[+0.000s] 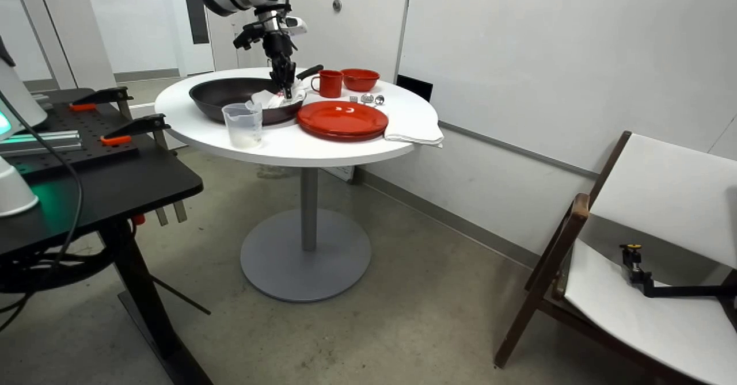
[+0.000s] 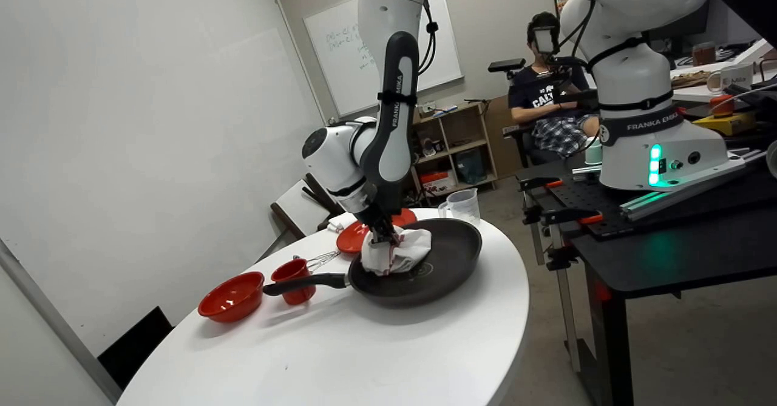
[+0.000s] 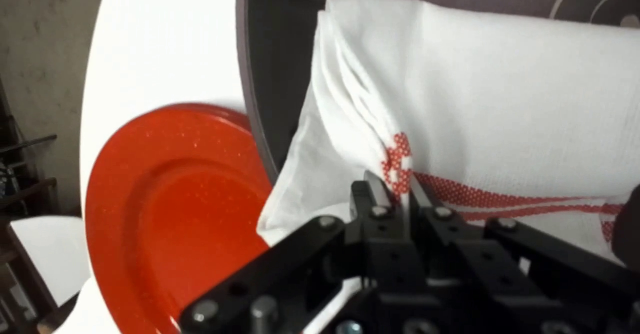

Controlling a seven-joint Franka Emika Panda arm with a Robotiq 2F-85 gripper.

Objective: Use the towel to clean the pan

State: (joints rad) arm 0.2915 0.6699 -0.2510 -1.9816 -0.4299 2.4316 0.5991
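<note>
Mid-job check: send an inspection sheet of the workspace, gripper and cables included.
Surface: round white table; no spill made out.
Job's things: white towel with red stripes, bunched in the black pan.
Clutter: red plates beside the pan, red mug, red bowl, clear measuring jug, metal utensils, folded white cloth at the table edge.
Gripper: closed on the towel.
Cables: black cable beside the arm; cable bundle under the black desk.
Surroundings: seated person; wooden-framed chair.
</note>
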